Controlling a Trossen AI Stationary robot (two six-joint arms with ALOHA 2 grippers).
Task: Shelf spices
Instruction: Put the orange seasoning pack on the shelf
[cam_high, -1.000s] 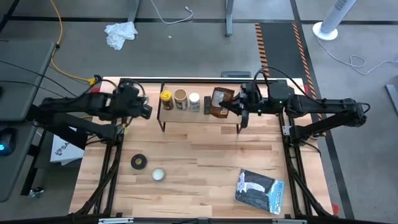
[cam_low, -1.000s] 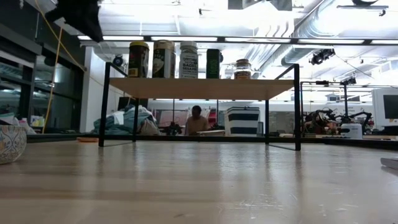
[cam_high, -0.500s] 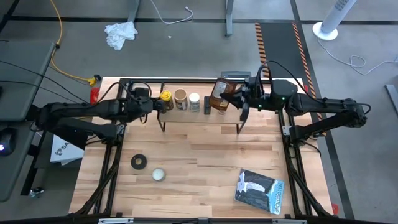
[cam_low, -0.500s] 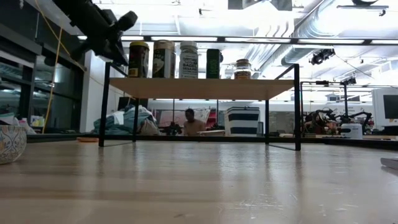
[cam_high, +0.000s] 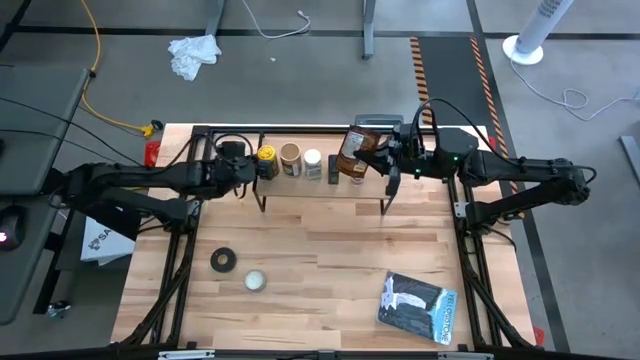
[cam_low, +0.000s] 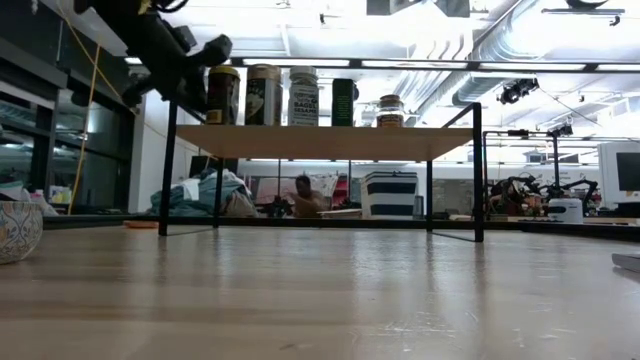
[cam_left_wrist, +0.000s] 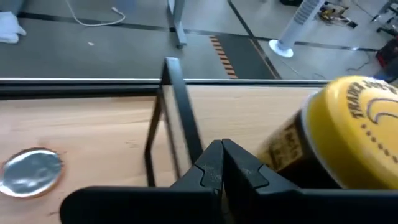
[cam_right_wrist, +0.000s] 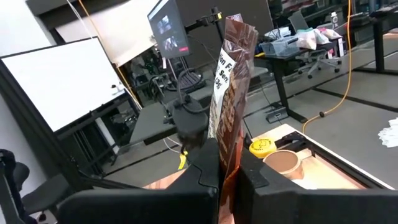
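Note:
The shelf (cam_high: 322, 190) stands at the table's far middle. On its plank stand a yellow-lidded jar (cam_high: 267, 157), a tan-lidded jar (cam_high: 290, 154), a white-capped bottle (cam_high: 312, 160) and a dark bottle (cam_high: 332, 171). The low view also shows a tiny brown-topped jar (cam_low: 390, 110). My left gripper (cam_high: 254, 171) is shut, right beside the yellow-lidded jar (cam_left_wrist: 348, 137) at the shelf's left end. My right gripper (cam_high: 378, 160) is shut on the flat brown packet (cam_high: 352, 152) over the shelf's right end. My left gripper's shut fingers (cam_left_wrist: 242, 171) lie close against the yellow-lidded jar's side (cam_left_wrist: 286, 149); whether they touch it, I cannot tell. My right gripper pinches the brown packet's lower part (cam_right_wrist: 229, 158) between its two fingers, coming from the table's right. The packet stands tilted above the fingers, its top end (cam_right_wrist: 239, 31) up. Its bottom end is hidden by the fingers.
A black tape roll (cam_high: 224, 260) and a round silvery tin (cam_high: 255, 281) lie on the table's near left. A dark printed bag (cam_high: 418, 308) lies at the near right. A patterned bowl (cam_low: 15, 230) stands at the low view's left edge. A person shows beyond the table.
My left gripper has moved toward the table's right and down, up to the yellow-lidded jar at the shelf's left end. My right gripper has shifted toward the far edge with the packet, which has turned and tilted a little.

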